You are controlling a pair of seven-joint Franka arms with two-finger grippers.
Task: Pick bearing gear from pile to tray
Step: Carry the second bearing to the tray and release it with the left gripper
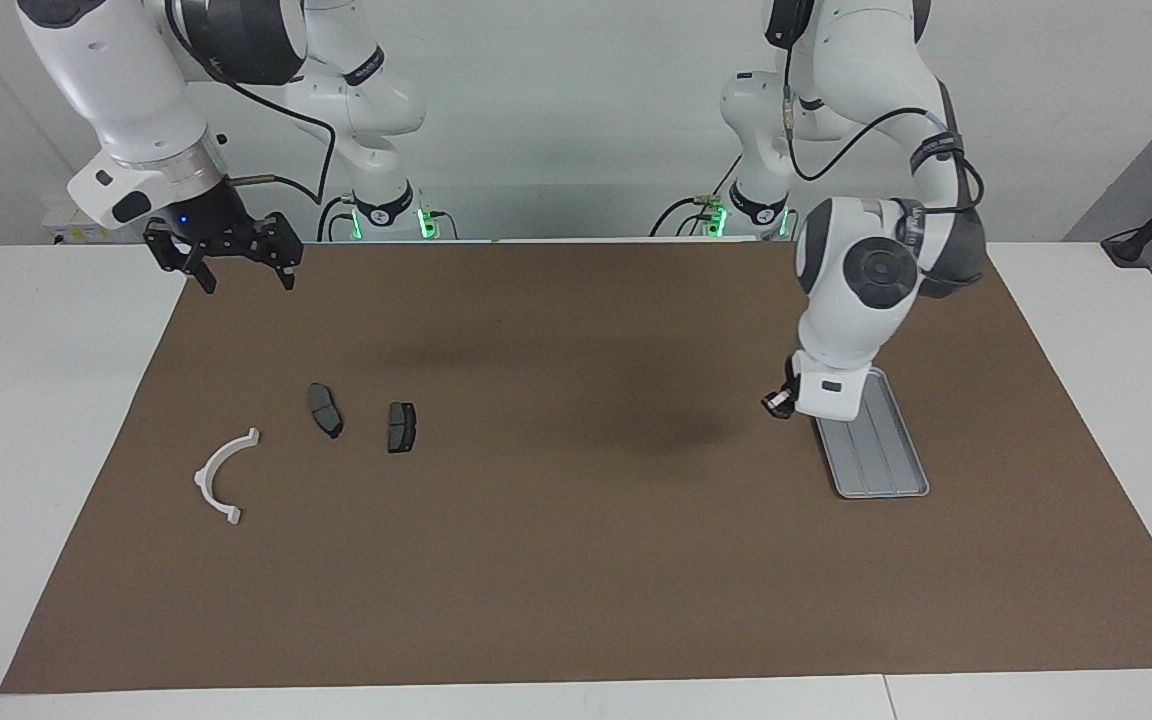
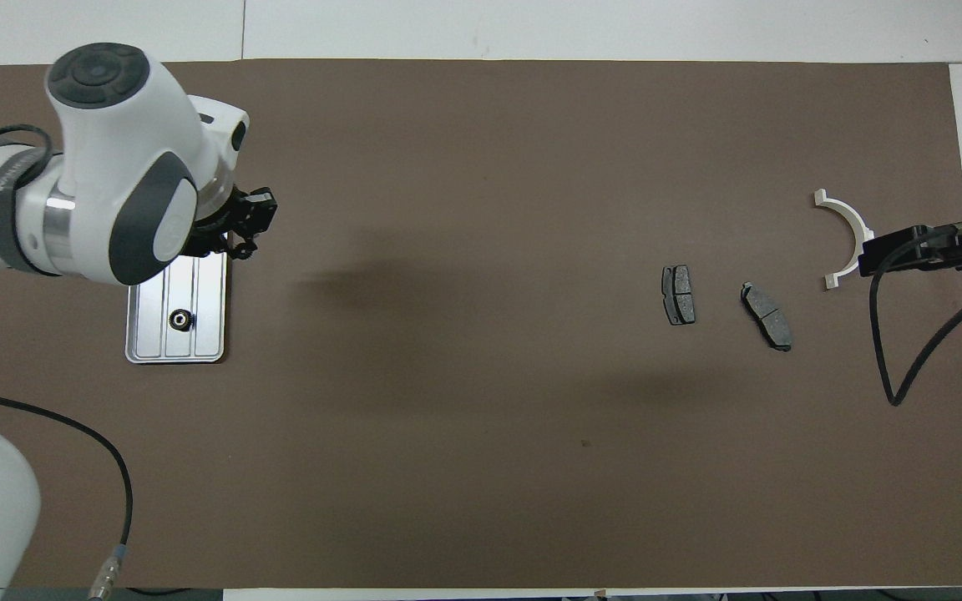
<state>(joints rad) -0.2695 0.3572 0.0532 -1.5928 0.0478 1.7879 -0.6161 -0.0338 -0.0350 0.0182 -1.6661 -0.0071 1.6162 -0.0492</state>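
Facing view: the left gripper (image 1: 779, 403) hangs well above the tray (image 1: 881, 455), at the edge toward the middle of the worktop (image 1: 36, 400), its fingertips pinched together. Whether a gear sits between them I cannot tell. The right gripper (image 1: 232, 262) waits, spread wide, over the mat's (image 1: 576, 560) corner next to its own base. What is left of the pile lies toward that end: two brake pads (image 1: 325, 409) side by side, and the white bracket (image 1: 226, 476) farther from the robots.

Overhead view: one small black gear (image 2: 180, 318) already lies in the tray (image 2: 176, 355), in the half nearer the robots. The left gripper (image 2: 240, 238) sits over the tray's rim, by the corner farther from the robots.

My guess is such a gear is light, hard and stiff, and round enough to roll or squirt out of a pinch. I'd take it across its outer rim, squarely, and let go low over the tray floor so it doesn't bounce.
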